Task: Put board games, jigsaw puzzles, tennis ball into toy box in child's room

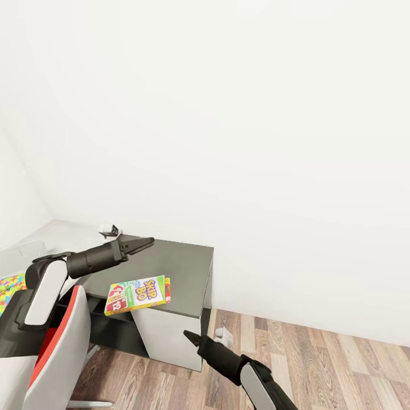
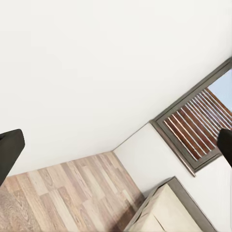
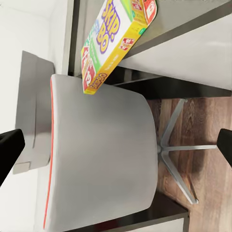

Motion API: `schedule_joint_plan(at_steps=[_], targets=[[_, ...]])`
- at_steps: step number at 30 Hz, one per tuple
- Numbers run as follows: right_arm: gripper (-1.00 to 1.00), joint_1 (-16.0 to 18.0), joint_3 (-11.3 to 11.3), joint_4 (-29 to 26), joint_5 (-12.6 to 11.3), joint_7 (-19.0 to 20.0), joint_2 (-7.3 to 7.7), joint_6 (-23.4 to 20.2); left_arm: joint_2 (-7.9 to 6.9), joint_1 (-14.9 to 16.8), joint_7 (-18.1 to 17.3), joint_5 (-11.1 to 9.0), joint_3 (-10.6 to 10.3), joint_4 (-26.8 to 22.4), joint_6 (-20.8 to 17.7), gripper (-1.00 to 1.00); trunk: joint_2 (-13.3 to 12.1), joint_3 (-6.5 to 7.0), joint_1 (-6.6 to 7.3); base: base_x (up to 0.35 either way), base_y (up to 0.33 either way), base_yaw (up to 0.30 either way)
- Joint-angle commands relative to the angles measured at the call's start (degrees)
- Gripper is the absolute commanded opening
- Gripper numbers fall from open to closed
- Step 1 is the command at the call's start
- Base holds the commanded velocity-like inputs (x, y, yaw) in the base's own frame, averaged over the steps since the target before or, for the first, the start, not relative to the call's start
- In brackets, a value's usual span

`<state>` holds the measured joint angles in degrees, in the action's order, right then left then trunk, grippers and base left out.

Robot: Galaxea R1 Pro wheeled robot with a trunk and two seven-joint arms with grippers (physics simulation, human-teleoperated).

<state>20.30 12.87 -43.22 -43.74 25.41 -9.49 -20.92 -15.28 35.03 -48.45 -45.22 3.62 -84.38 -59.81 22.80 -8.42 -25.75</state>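
head view: board game point(image 1: 138, 294) lies between both spread, empty hands.

Dark cabinet top point(image 1: 182, 265) lies open around the board game point(image 1: 139, 294) (chair point(image 1: 57, 353) crowds its front).

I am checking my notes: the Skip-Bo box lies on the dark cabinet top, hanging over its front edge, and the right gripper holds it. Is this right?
Not quite. The right gripper is empty and open, low beside the cabinet, apart from the Skip-Bo box. The head view shows the gap. The box does lie on the dark cabinet top, hanging over its front edge.
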Motion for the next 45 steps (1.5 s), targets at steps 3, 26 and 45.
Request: schedule_joint_plan(at_steps=[3, 26, 45], targets=[[1.00, 0.02, 0.13, -0.03, -0.47, -0.02, 0.00, -0.15, -0.01, -0.11, -0.41, 0.15, 0.11, 0.00, -0.19, 1.00, 0.12, -0.12, -0.03, 0.000, 0.000, 0.000], [1.00, 0.33, 0.41, 3.95, -1.52, -2.08, -0.50, 7.78, -0.01, -0.23, -0.49, 0.37, 0.21, 0.00, -0.16, 1.00, 0.12, -0.12, -0.03, 0.000, 0.000, 0.000], [1.00, 0.18, 1.24, 5.41, -2.11, -2.42, -0.50, 7.94, -0.09, -0.23, -0.29, 0.41, 2.01, 0.00, -0.17, 1.00, 0.12, -0.12, -0.03, 0.000, 0.000, 0.000]])
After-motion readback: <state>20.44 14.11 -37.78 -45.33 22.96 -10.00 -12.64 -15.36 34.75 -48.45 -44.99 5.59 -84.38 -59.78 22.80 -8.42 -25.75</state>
